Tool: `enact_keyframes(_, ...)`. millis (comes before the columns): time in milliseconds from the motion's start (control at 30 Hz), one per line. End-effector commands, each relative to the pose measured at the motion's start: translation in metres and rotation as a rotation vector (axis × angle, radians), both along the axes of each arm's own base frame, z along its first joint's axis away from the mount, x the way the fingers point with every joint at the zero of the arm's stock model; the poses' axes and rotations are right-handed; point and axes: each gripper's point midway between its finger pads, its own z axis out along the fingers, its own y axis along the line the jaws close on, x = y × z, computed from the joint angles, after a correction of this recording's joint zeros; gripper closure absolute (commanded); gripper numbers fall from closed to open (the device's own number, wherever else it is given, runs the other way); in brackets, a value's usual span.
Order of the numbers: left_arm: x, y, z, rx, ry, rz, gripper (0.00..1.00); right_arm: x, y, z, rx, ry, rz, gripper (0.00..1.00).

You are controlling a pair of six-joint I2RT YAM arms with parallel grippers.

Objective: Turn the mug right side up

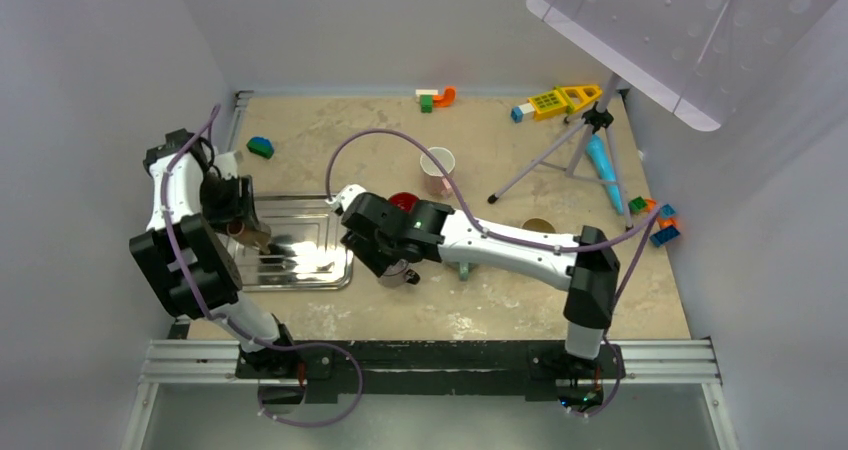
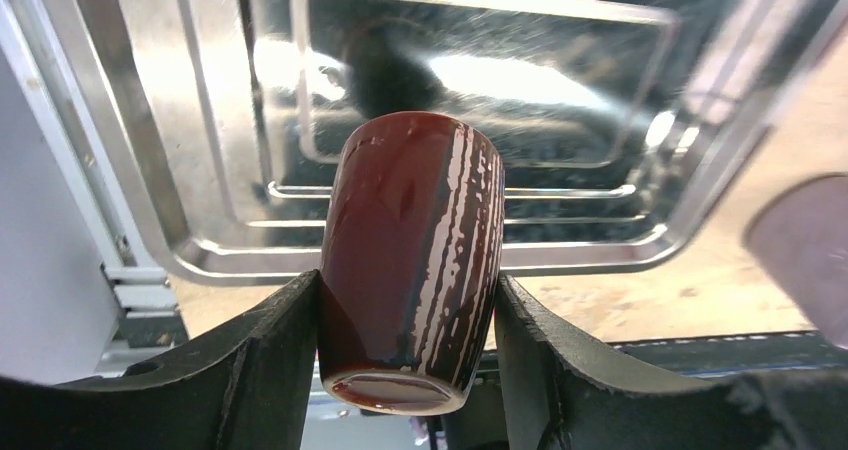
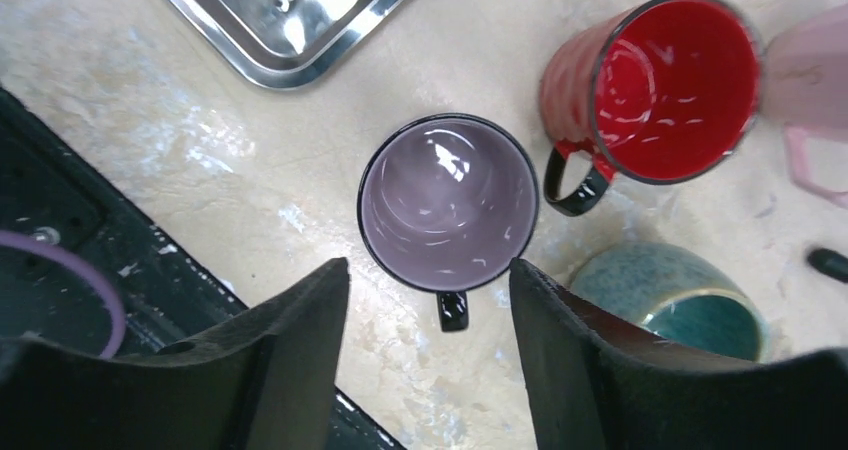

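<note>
A dark brown mug with white streaks point(image 2: 400, 200) is clamped between the fingers of my left gripper point(image 2: 408, 295). Its foot end points at the wrist camera and its far end points at the metal tray point(image 2: 215, 260). It is held above the tray's left edge. In the top view the left gripper point(image 1: 252, 236) is over the left part of the tray point(image 1: 320, 275). My right gripper point(image 3: 430, 275) is open and empty, above an upright lilac mug with a black handle point(image 3: 448, 202). In the top view the right gripper point(image 1: 400, 273) is just right of the tray.
Next to the lilac mug stand a red mug point(image 3: 655, 80), a pink mug point(image 3: 815, 70) and a teal mug point(image 3: 690, 305), all mouth up. In the top view a tripod point(image 1: 575, 140) stands at the back right, a brown cup point(image 1: 538, 226) in front of it, toy blocks point(image 1: 553, 101) along the back.
</note>
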Motion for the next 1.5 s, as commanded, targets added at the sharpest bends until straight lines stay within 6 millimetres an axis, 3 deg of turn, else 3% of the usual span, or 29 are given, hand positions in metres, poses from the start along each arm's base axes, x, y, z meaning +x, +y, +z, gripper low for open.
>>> enact_keyframes(0,0.018,-0.036,0.046,-0.166,-0.135,-0.022,1.00,0.007,0.005,0.071,0.175,-0.093,0.004,0.34)
enact_keyframes(133,0.028,-0.075,0.094,-0.334,-0.256,-0.065,1.00,0.006,0.023,0.119,0.361,-0.109,0.053,0.23)
enact_keyframes(333,0.040,-0.137,0.198,-0.588,-0.496,-0.179,1.00,0.022,0.042,0.218,0.922,0.045,0.168,0.23)
enact_keyframes(467,0.029,-0.164,0.239,-0.684,-0.573,-0.250,1.00,0.035,0.044,0.267,1.177,0.067,0.229,0.21)
enact_keyframes(600,0.017,-0.180,0.271,-0.759,-0.637,-0.283,1.00,0.046,0.047,0.294,1.322,0.129,0.269,0.17)
enact_keyframes(767,-0.001,-0.196,0.288,-0.786,-0.707,-0.379,1.00,0.068,0.065,0.279,1.307,0.183,0.237,0.13)
enact_keyframes(1033,-0.006,-0.203,0.295,-0.822,-0.737,-0.399,1.00,0.063,0.071,0.271,1.340,0.256,0.273,0.16)
enact_keyframes(1100,-0.007,-0.204,0.291,-0.820,-0.730,-0.413,1.00,0.057,0.072,0.274,1.356,0.265,0.320,0.30)
enact_keyframes(1133,-0.008,-0.206,0.289,-0.823,-0.723,-0.421,1.00,0.052,0.072,0.277,1.365,0.270,0.356,0.47)
enact_keyframes(1200,-0.010,-0.209,0.286,-0.834,-0.716,-0.433,1.00,0.041,0.071,0.282,1.391,0.284,0.430,0.71)
enact_keyframes(1233,-0.010,-0.210,0.285,-0.840,-0.715,-0.435,1.00,0.036,0.069,0.281,1.402,0.297,0.456,0.90)
enact_keyframes(1267,-0.010,-0.210,0.285,-0.844,-0.715,-0.435,1.00,0.032,0.068,0.282,1.413,0.307,0.479,1.00)
enact_keyframes(1400,-0.012,-0.212,0.289,-0.853,-0.733,-0.453,1.00,0.021,0.058,0.278,1.396,0.278,0.516,1.00)
enact_keyframes(1433,-0.010,-0.211,0.289,-0.841,-0.736,-0.447,0.84,0.024,0.056,0.276,1.369,0.241,0.489,1.00)
enact_keyframes(1467,-0.008,-0.208,0.286,-0.823,-0.731,-0.436,0.47,0.031,0.054,0.264,1.308,0.220,0.426,1.00)
